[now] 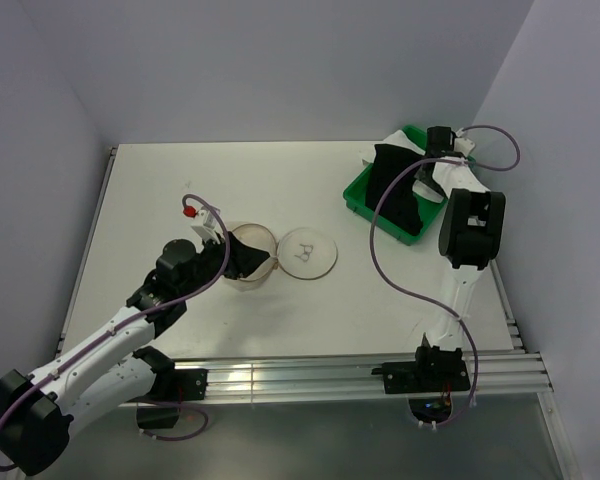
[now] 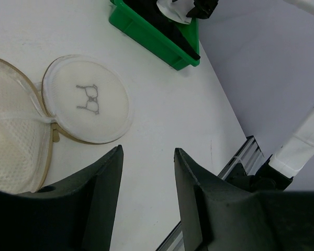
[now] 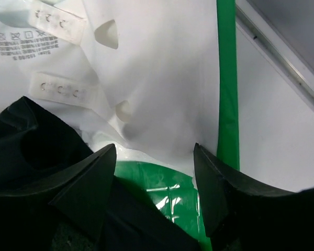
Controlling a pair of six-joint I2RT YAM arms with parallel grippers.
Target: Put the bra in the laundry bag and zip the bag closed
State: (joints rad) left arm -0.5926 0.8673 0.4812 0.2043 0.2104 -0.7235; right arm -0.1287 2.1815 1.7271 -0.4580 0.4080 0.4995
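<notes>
The bra point(image 1: 392, 190) is a floppy white piece lying in the green tray point(image 1: 361, 197); in the right wrist view black fabric point(image 3: 26, 141) lies under my left finger. My right gripper point(image 1: 426, 172) hovers low over the tray, open point(image 3: 154, 149), with only tray floor and cloth between the jaws. The laundry bag point(image 1: 259, 241) lies unzipped at mid-table with its round lid point(image 1: 311, 255) flipped out to the right. My left gripper point(image 1: 242, 258) reaches over the bag, open point(image 2: 146, 151) and holding nothing. The left wrist view has the bag's mesh point(image 2: 13, 141) and its lid point(image 2: 88, 99).
The white bra point(image 3: 162, 63) with care labels lies in the green tray point(image 3: 227, 78) beside the black fabric. The tray point(image 2: 157, 39) stands at the table's back right near the side wall. An aluminium rail point(image 1: 330, 375) runs along the near edge.
</notes>
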